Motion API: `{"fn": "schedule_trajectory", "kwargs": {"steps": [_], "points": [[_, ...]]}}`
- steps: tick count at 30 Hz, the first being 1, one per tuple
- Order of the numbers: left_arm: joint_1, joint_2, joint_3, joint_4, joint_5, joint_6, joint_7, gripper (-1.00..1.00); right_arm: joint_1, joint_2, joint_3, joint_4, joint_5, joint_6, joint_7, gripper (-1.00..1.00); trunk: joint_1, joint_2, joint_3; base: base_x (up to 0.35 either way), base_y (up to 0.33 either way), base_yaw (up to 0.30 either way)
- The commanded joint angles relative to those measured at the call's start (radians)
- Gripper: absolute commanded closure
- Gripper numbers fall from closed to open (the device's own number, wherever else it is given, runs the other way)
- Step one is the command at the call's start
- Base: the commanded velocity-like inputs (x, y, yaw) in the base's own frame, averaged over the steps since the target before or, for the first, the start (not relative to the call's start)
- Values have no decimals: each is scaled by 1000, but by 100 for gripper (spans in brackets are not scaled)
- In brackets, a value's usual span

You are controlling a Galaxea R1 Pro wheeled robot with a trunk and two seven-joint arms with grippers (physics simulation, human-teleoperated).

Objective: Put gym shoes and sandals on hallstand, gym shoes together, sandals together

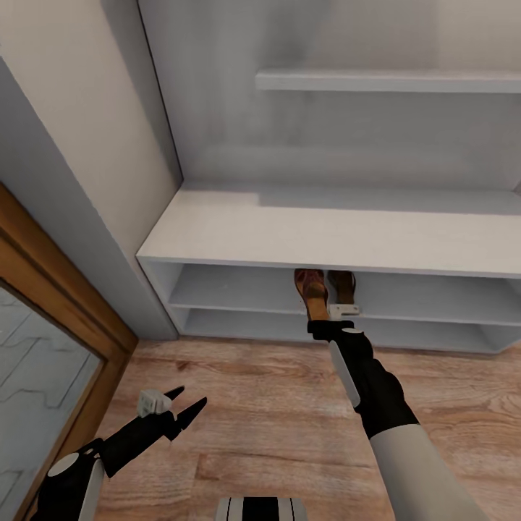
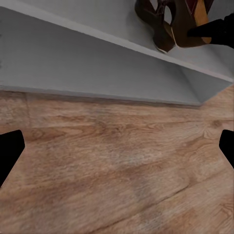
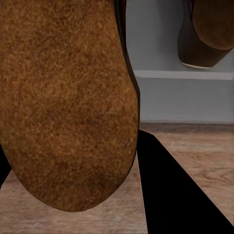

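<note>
Two dark brown sandals sit side by side on the upper open tier of the hallstand (image 1: pixel 325 231). My right gripper (image 1: pixel 323 318) is shut on the heel end of the left sandal (image 1: pixel 311 291), whose tan insole (image 3: pixel 68 97) looms large in the right wrist view. The second sandal (image 1: pixel 343 285) stands just to its right on the same tier and shows again as the second sandal (image 3: pixel 204 34). My left gripper (image 1: pixel 177 409) hangs open over the corridor floor (image 1: pixel 275 405), empty. The held sandal (image 2: pixel 165 24) also appears in the left wrist view. The gym shoes are out of view.
A floating wall shelf (image 1: pixel 391 81) hangs above the hallstand. A wood-framed mirror or door (image 1: pixel 43 362) stands at the left beside a grey wall edge. The lower tier (image 2: pixel 73 58) runs just above the floor.
</note>
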Motion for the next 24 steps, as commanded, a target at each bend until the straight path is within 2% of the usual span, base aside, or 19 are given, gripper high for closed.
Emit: {"fn": "schedule_trajectory", "kwargs": {"steps": [1, 11, 24], "points": [[0, 0, 0, 0, 0, 0, 0, -100, 0, 0, 0, -22, 6, -3, -1, 100, 0, 0, 0, 92, 0, 0], [0, 0, 0, 0, 0, 0, 0, -100, 0, 0, 0, 49, 6, -59, -1, 100, 0, 0, 0, 21, 0, 0], [0, 0, 0, 0, 0, 0, 0, -100, 0, -1, -2, 68, 6, -67, -1, 100, 0, 0, 0, 0, 0, 0]]}}
